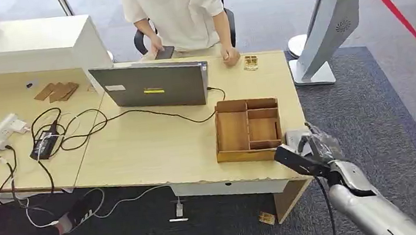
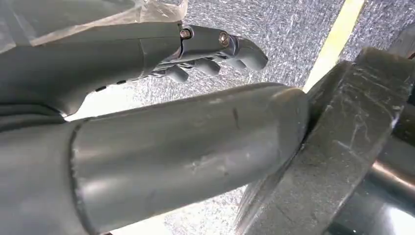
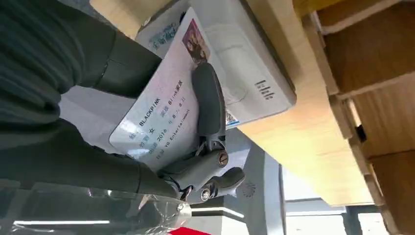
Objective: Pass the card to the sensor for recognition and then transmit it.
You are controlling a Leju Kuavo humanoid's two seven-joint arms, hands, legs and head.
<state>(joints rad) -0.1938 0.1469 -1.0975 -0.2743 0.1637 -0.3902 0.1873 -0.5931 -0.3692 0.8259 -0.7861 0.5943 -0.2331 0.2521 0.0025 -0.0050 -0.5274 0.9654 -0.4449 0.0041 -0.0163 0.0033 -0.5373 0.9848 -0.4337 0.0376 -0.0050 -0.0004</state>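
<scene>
Even bright indoor light, soft faint shadows under the desk [image 1: 156, 153], head view sharp, wrist views blurred close up, glare on grey fingers [image 2: 244, 51]

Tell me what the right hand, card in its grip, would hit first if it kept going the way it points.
Most likely the white card reader at the desk's edge. The right hand holds the card just short of the reader's top, so the card's leading end would probably touch it first. The exact gap is unclear.
</scene>
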